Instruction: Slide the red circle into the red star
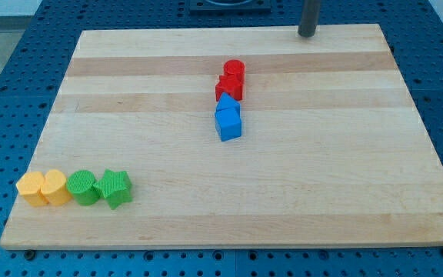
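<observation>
Blue perforated metal surrounds a pale wooden board that fills the single camera view.

1. Task objects: the red circle sits above centre, already touching the red star just below it. 2 blue blocks continue the same line downward, the upper 1 against the star.
2. Other objects: 2 yellow blocks, a green circle and a green star form a row at the view's bottom left.
3. Handling: the red circle appears to be a small, light, rigid block that should slide readily on the smooth wood. It cannot be grasped; apply contact on its upper side, centred, since a round side will roll off an off-centre push.
4. Arm pose: the rod stands upright at the board's top edge. My tip is well apart from the red circle, up and to the view's right, touching no block. The rod has no jaws and carries nothing.
</observation>
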Robot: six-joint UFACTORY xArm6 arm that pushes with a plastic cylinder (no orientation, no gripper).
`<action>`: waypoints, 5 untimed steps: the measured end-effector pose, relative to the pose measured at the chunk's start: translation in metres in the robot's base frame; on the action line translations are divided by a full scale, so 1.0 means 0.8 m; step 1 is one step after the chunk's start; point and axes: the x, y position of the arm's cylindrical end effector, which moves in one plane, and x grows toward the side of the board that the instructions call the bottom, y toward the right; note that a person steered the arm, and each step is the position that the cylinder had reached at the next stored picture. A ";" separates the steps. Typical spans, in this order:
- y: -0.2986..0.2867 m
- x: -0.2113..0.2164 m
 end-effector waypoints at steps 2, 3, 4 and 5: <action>-0.058 0.074; -0.107 0.096; -0.128 0.125; -0.166 0.131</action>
